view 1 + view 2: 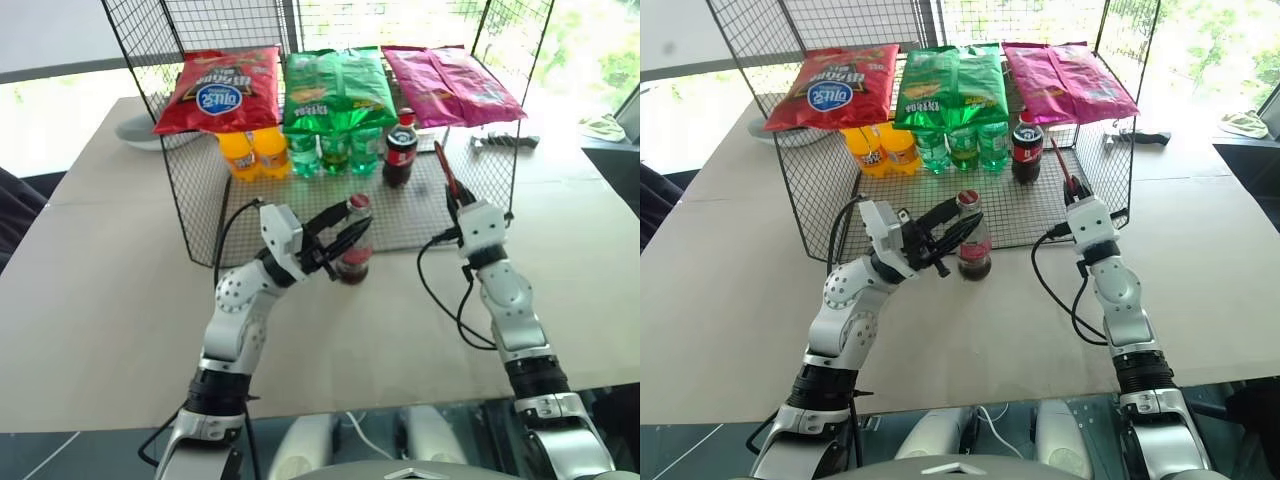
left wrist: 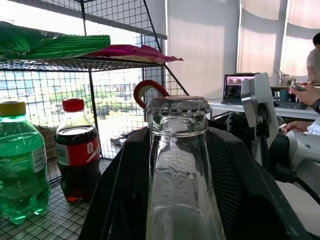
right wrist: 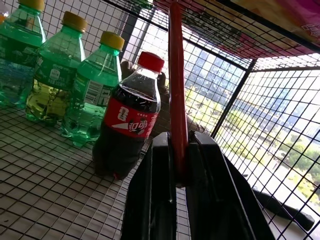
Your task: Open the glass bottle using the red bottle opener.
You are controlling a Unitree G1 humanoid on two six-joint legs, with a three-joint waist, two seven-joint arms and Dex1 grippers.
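Left pincer [image 1: 345, 240] around ribbed glass bottle [image 1: 355, 245]; right pincer [image 1: 452, 195] clamped on flat red bottle opener [image 1: 444, 172].

The glass bottle [image 1: 354, 243] is standing on the table [image 1: 110, 290] before the wire rack [image 1: 200, 215], between both tools.

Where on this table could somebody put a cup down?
Bare tabletop lies left of the wire rack and right of it. Inside the rack it is crowded: bottles in a row. The glass bottle between the left gripper's fingers is in front of the rack.
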